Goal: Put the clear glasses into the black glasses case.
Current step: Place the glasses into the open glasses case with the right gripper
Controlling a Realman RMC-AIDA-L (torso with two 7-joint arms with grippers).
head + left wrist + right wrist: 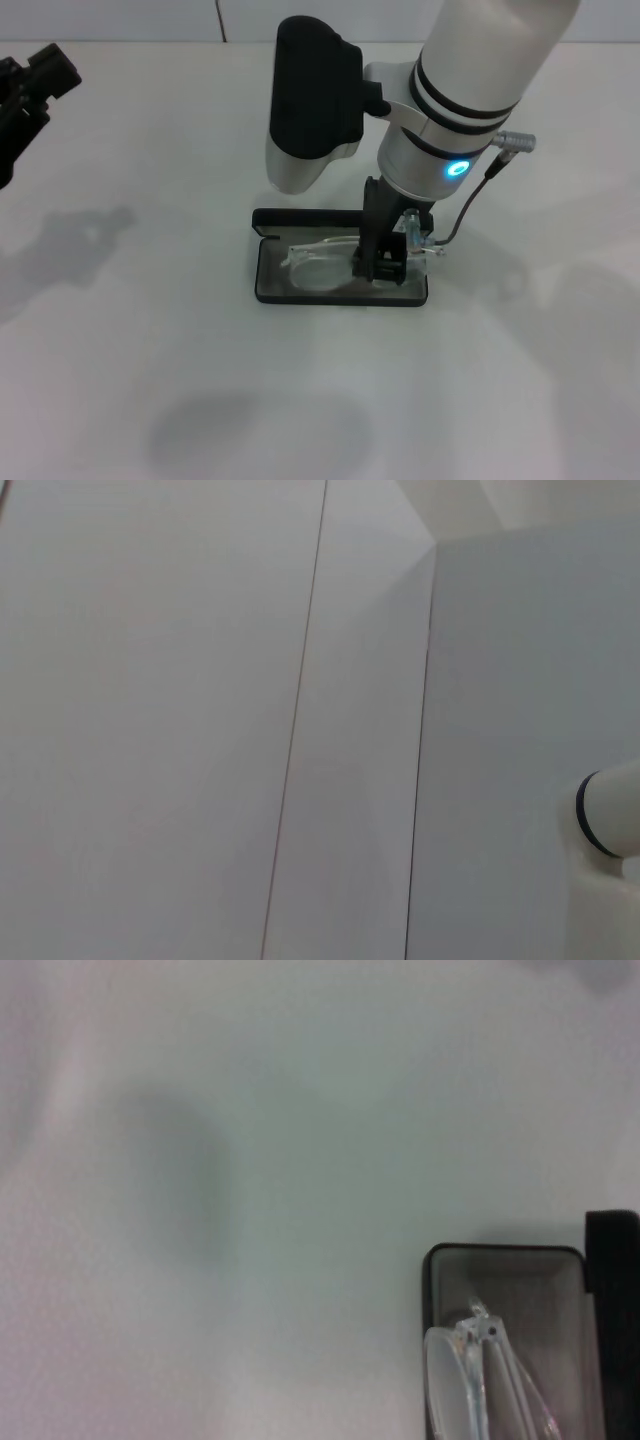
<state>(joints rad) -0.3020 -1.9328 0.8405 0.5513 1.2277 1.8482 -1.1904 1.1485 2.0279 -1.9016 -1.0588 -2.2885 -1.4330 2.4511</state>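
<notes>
The black glasses case (270,288) lies open at the table's middle, its lid (300,218) raised along the far side and its grey inside facing up. The clear glasses (318,266) hang just above the tray, one end (432,250) poking past the case's right edge. My right gripper (380,268) points down above the case's right half, shut on the clear glasses. In the right wrist view, the case (505,1270) and the glasses (470,1360) show at the frame's edge. My left gripper (30,90) is parked at the far left, away from the case.
White tabletop (150,330) surrounds the case on all sides. My right arm's white forearm (470,80) and black wrist camera housing (315,90) hang over the case's far side. The left wrist view shows only pale wall panels (200,720) and a white arm section (612,825).
</notes>
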